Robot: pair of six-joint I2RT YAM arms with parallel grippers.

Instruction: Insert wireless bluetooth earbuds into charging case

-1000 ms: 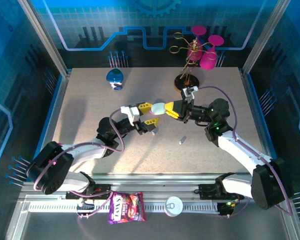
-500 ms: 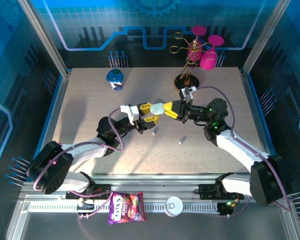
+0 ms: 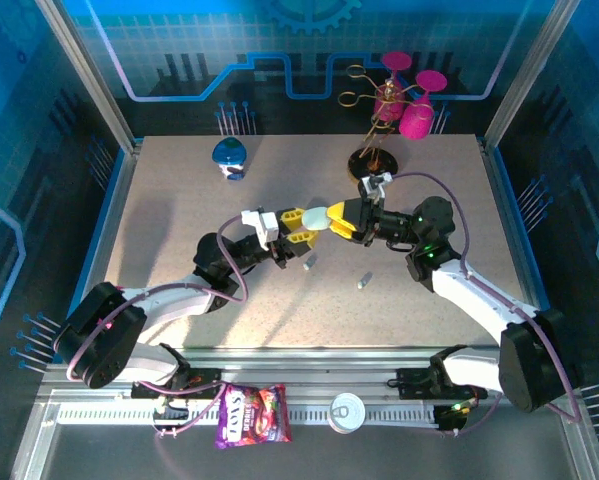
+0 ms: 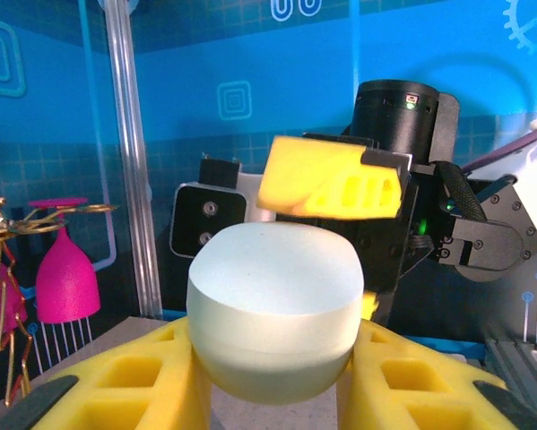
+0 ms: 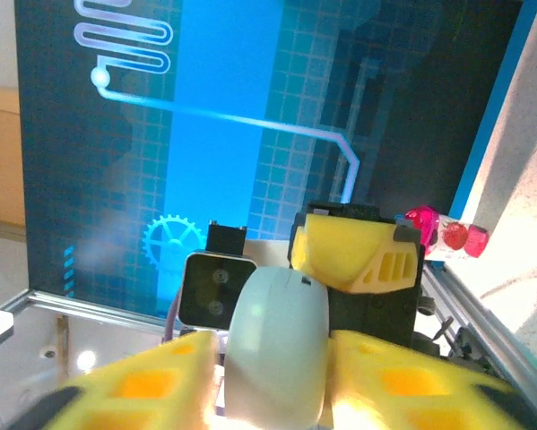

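Note:
A pale, pebble-shaped charging case (image 3: pixel 316 216) hangs above the table's middle, between both grippers. My left gripper (image 3: pixel 306 225) is shut on it. In the left wrist view its yellow fingers (image 4: pixel 151 381) press both sides of the case (image 4: pixel 272 296). My right gripper (image 3: pixel 331 219) faces it from the right. In the right wrist view its fingers flank the case (image 5: pixel 281 340), with a thin gap at the left finger (image 5: pixel 151 381). Two small earbuds (image 3: pixel 309 262) (image 3: pixel 361 283) lie on the table below.
A blue case (image 3: pixel 229 155) sits at the back left. A gold stand with pink glasses (image 3: pixel 389 110) rises at the back right. A snack bag (image 3: pixel 252 415) and a can (image 3: pixel 347 411) lie on the front rail.
My left gripper's fingers have closed onto the case. The right gripper's jaws have loosened around it. Both arms stay nearly in place.

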